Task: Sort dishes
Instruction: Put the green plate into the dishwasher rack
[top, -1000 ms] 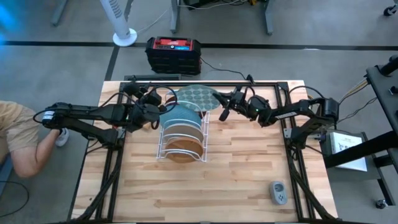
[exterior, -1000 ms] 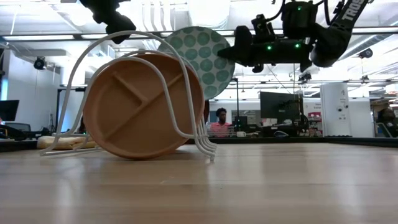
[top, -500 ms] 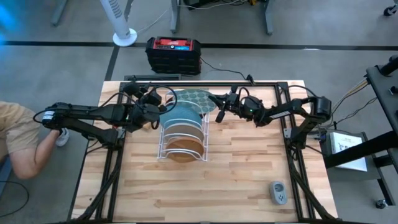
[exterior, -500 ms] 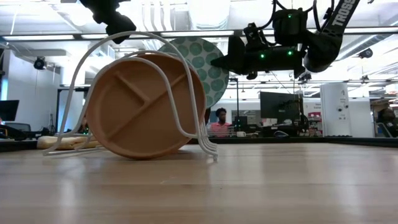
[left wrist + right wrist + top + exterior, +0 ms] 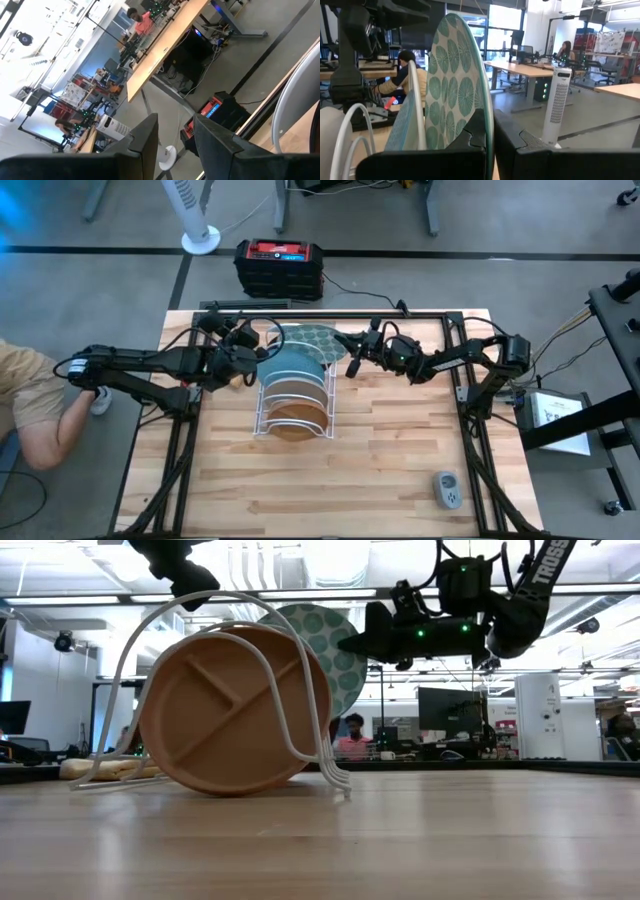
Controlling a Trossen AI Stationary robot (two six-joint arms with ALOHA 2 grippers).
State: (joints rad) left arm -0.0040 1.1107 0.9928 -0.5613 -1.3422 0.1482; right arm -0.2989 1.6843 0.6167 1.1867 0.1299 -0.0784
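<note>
A white wire rack [image 5: 258, 418] stands mid-table. A brown wooden divided plate [image 5: 235, 710] stands on edge at its near end, with a light blue plate [image 5: 290, 364] behind it. My right gripper [image 5: 350, 363] is shut on a pale plate with teal dots [image 5: 312, 337] at the rack's far end. My left gripper [image 5: 252, 362] is open at the rack's far left, by the top of a wire loop [image 5: 200, 598]. I cannot tell whether it touches the wire. The red plate is out of view; the off-white plate stands between the brown and light blue ones. My right gripper pinches the dotted plate's rim [image 5: 488, 117] between its two fingers [image 5: 470, 135], one on each face. The fingers come level from the table's right side. The plate stands on edge beside the light blue plate [image 5: 405, 132]. Its lower part is hidden.
A black and red box [image 5: 278, 265] sits beyond the far edge. A grey device [image 5: 448, 489] lies near the table's near right corner. A person [image 5: 30, 405] crouches at the left. A tan block [image 5: 100, 768] lies behind the rack in the low view.
My right gripper has moved toward the table's left edge, toward the rack, carrying the dotted plate. The plate now stands closer in behind the brown plate and slightly lower.
</note>
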